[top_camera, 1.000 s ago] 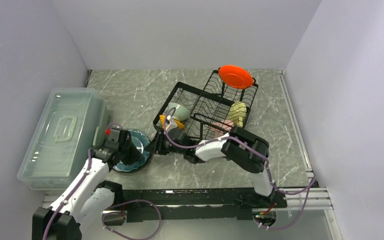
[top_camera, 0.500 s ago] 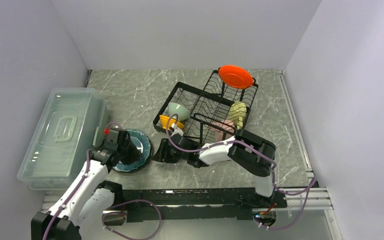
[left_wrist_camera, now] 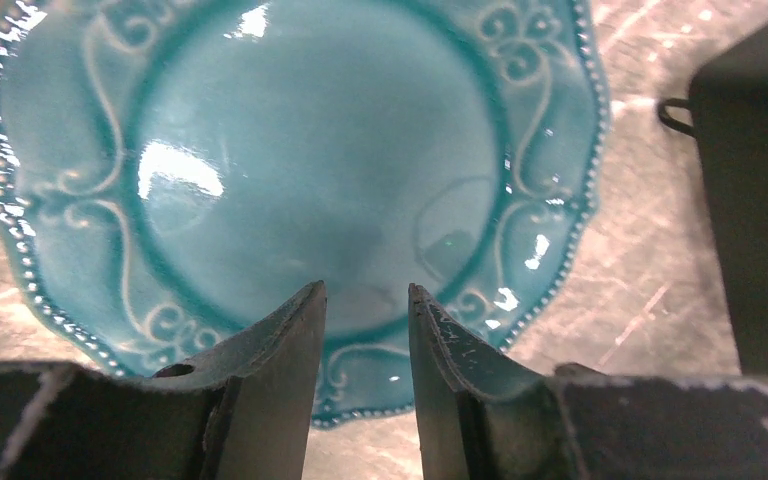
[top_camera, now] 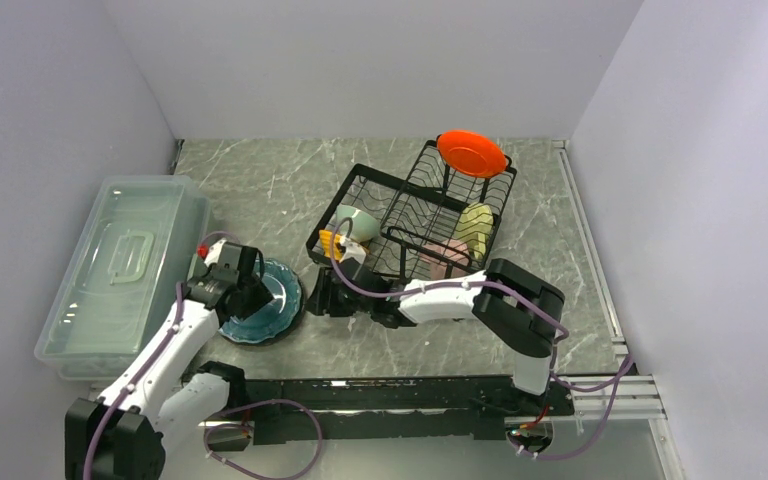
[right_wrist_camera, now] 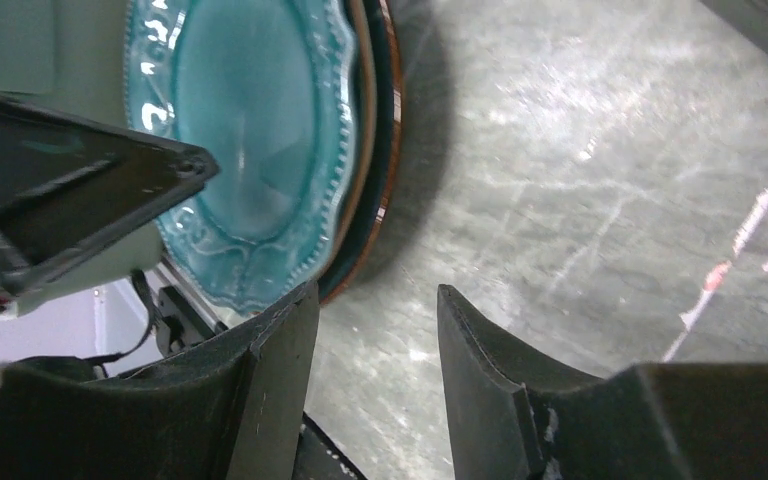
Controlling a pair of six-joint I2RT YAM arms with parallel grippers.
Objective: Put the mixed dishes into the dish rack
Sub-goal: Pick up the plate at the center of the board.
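A stack of teal plates (top_camera: 272, 305) lies on the table left of the black wire dish rack (top_camera: 400, 190). The top plate fills the left wrist view (left_wrist_camera: 290, 150). My left gripper (top_camera: 242, 292) hovers over the plate's near rim, open and empty (left_wrist_camera: 367, 300). My right gripper (top_camera: 320, 296) is open and empty (right_wrist_camera: 375, 300), low over the table just right of the stack (right_wrist_camera: 250, 130). The rack holds the orange-red plate (top_camera: 472, 153), pale green bowl (top_camera: 358, 222), orange-yellow bowl (top_camera: 331, 242), pale yellow mug (top_camera: 475, 228) and pink mug (top_camera: 446, 256).
A clear plastic lidded bin (top_camera: 125, 270) stands at the left, close behind my left arm. A darker plate with a brown rim (right_wrist_camera: 378, 190) lies under the teal one. The dish rack's corner (left_wrist_camera: 760, 200) shows at the right of the left wrist view.
My right gripper has moved slightly right, low over the table beside the plates. My left gripper has shifted slightly left and back over the plate.
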